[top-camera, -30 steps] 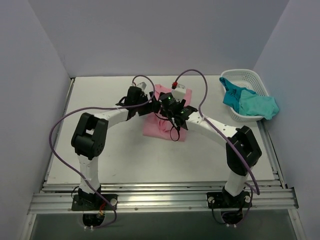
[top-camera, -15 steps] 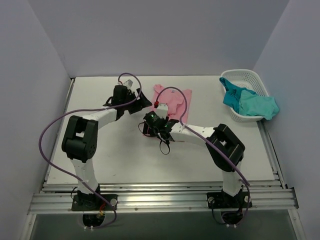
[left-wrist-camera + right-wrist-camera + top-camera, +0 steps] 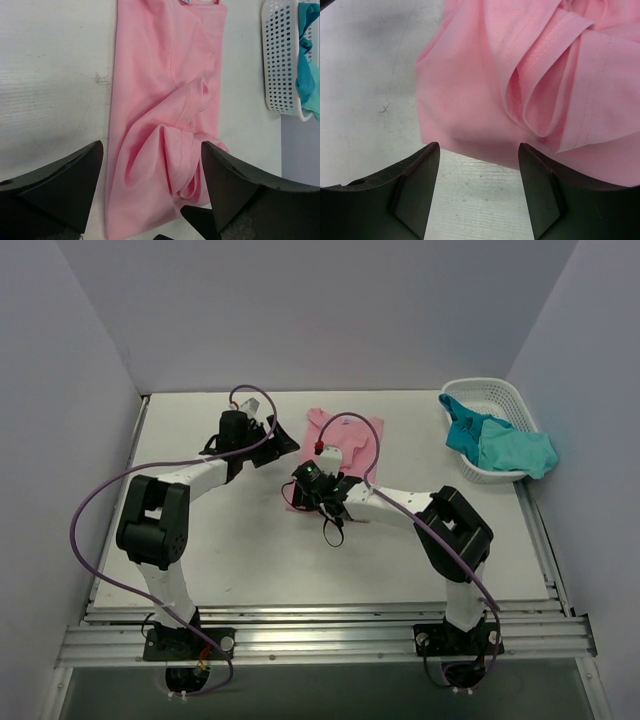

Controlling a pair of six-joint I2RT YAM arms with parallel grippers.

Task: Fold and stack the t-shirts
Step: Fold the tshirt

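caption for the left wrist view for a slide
Open left gripper over the rumpled pink shirt on the table, basket of teal shirts at right

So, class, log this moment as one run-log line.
left gripper open, facing pink t-shirt | right gripper open at its bunched edge | teal shirts in basket | fold unfinished, nothing stacked

Spread t-shirt (image 3: pixel 345 435): on table (image 3: pixel 250 550), 12 o'clock of centre.
Basket (image 3: pixel 497 392): table's 2 o'clock corner.
Bunched t-shirts (image 3: pixel 500 448): in Basket, over its 5 o'clock rim.
Left gripper (image 3: pixel 288 445): Spread t-shirt's 9 o'clock.
Right gripper (image 3: pixel 300 492): Spread t-shirt's 7 o'clock.
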